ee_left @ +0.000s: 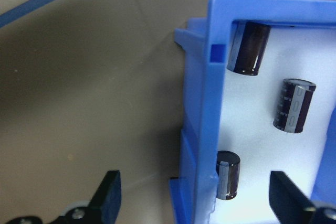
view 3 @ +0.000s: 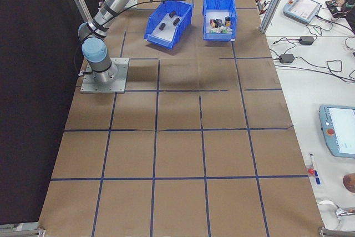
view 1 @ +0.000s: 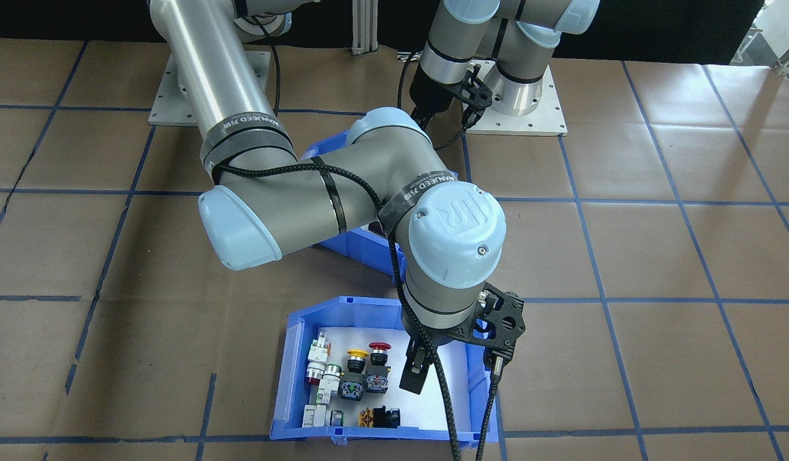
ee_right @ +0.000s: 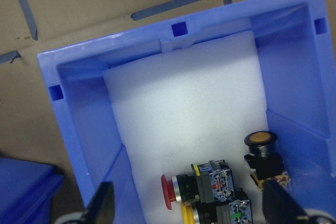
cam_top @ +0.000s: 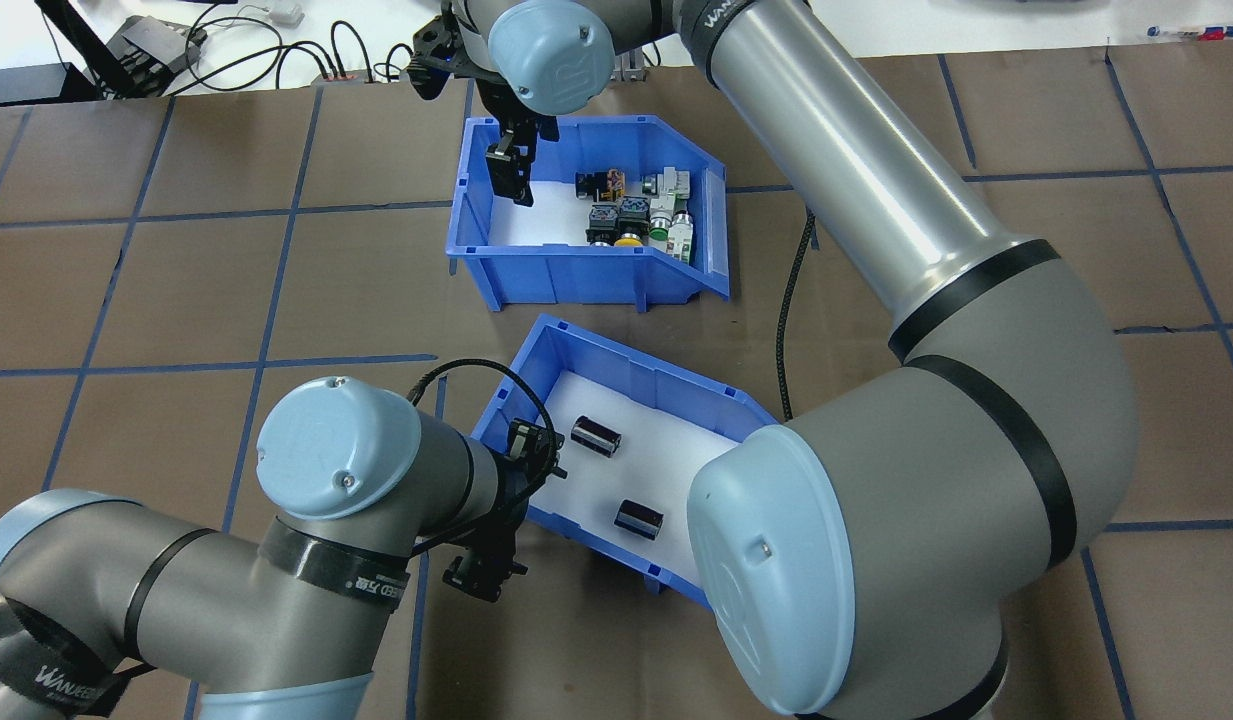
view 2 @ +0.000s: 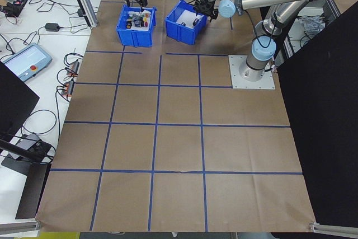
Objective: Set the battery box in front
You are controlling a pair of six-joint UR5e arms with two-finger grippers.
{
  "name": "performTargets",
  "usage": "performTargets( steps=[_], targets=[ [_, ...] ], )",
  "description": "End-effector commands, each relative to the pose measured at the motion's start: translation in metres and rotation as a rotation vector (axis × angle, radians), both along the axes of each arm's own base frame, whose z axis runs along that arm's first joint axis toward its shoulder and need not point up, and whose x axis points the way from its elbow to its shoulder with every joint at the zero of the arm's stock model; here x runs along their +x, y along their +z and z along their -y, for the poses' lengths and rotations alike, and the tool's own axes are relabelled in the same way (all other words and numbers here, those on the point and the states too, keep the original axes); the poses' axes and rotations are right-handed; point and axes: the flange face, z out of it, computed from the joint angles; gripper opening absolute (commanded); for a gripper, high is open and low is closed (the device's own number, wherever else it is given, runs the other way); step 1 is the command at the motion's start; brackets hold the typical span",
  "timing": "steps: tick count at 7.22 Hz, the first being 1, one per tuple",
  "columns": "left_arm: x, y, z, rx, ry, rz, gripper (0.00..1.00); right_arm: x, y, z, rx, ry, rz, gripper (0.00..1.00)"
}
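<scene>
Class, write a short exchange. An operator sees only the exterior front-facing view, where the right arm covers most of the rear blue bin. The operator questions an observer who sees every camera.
Operator: The arm hides the rear bin. What is in it?
Observer: It is the battery box. The left wrist view shows three dark batteries lying on its white foam.
Operator: Has the left gripper got hold of it?
Observer: Not yet. The left gripper is open, with one finger outside the box's side wall and one inside.
</scene>
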Motion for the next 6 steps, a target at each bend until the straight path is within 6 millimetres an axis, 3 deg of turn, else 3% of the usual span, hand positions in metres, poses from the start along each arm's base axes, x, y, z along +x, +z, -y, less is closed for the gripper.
performTargets(
  steps=[1, 2, 4, 5, 6],
  targets=[
    [-0.005, -0.012, 0.000, 0.037, 0.013, 0.007, 0.97, 0.007, -0.004, -0.016, 0.059, 0.110, -0.034, 1.00],
    [-0.010, -0.026, 0.001, 0.074, 0.004, 0.019, 0.96, 0.002, -0.008, -0.021, 0.086, 0.139, -0.066, 1.00],
    [-0.022, -0.036, -0.004, 0.091, -0.027, 0.028, 0.91, -0.009, -0.011, -0.045, 0.129, 0.144, -0.087, 0.99],
    [-0.024, -0.040, -0.005, 0.100, -0.038, 0.032, 0.84, -0.015, -0.008, -0.057, 0.116, 0.139, -0.078, 0.99],
    [-0.025, -0.043, -0.006, 0.105, -0.044, 0.035, 0.68, -0.012, -0.020, -0.057, 0.062, 0.114, -0.057, 1.00]
  ],
)
